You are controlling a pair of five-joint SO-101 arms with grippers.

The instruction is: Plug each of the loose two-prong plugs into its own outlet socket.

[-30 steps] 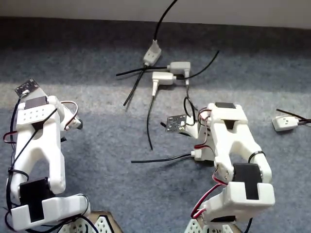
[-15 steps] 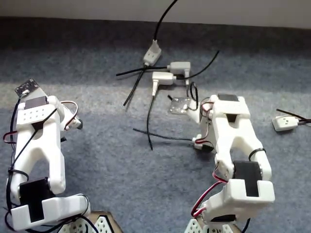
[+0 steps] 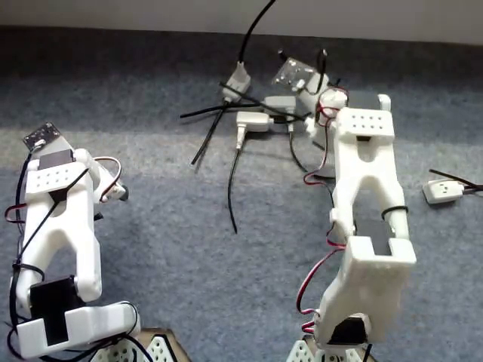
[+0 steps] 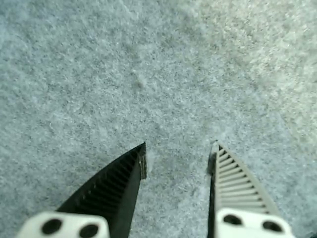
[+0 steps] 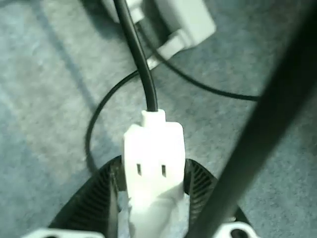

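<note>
Right wrist view: one clamped socket (image 5: 153,158)

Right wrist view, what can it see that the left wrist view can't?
The right wrist view shows the right gripper clamped on a white two-slot outlet socket with a black cord, and another white plastic connector lying beyond it. The left wrist view shows the open left gripper with nothing between its fingers. Both show the grey fuzzy tabletop.
</note>
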